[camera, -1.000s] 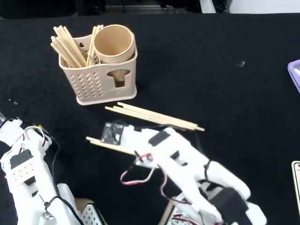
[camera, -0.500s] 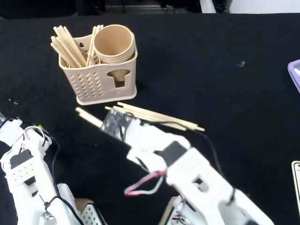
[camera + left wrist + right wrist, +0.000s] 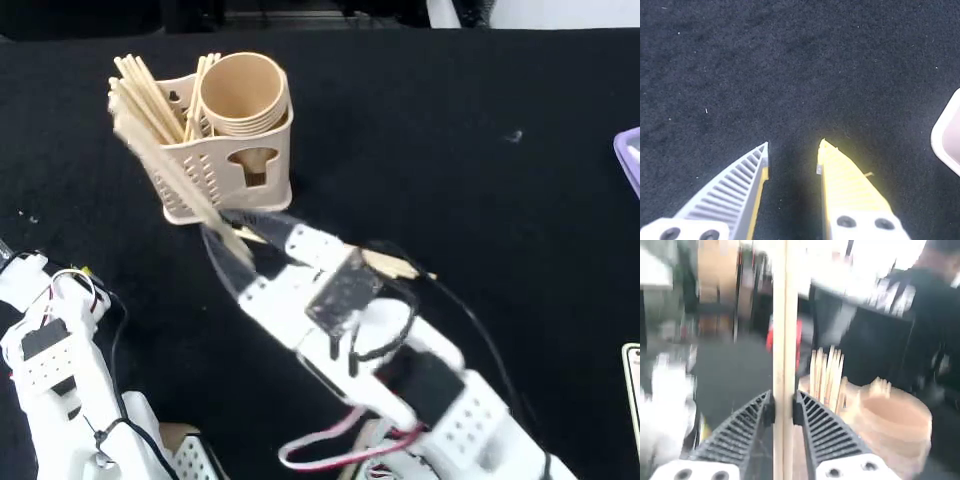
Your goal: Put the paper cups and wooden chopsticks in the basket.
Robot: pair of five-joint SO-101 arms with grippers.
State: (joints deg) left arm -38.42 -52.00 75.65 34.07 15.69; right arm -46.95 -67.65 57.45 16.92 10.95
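A beige slotted basket (image 3: pixel 215 170) stands at the back left of the black table. It holds stacked paper cups (image 3: pixel 245 92) and several wooden chopsticks (image 3: pixel 140 95). My right gripper (image 3: pixel 238 258) is shut on a pair of chopsticks (image 3: pixel 165 165) that slants up in front of the basket. In the right wrist view the held chopsticks (image 3: pixel 785 315) stand between the pads of the right gripper (image 3: pixel 783 401), with the basket's cups (image 3: pixel 895 420) beyond. More chopsticks (image 3: pixel 395 264) lie on the table, partly under this arm. My left gripper (image 3: pixel 792 146) is open over bare cloth.
The left arm (image 3: pixel 45 350) sits at the front left corner. A purple object (image 3: pixel 630 155) and a pale card (image 3: pixel 633 370) lie at the table's right edge. A white rounded corner (image 3: pixel 947 135) shows beside the left gripper.
The right arm has lifted a pair of chopsticks off the table and swung them up and back toward the basket. The left arm has kept still.
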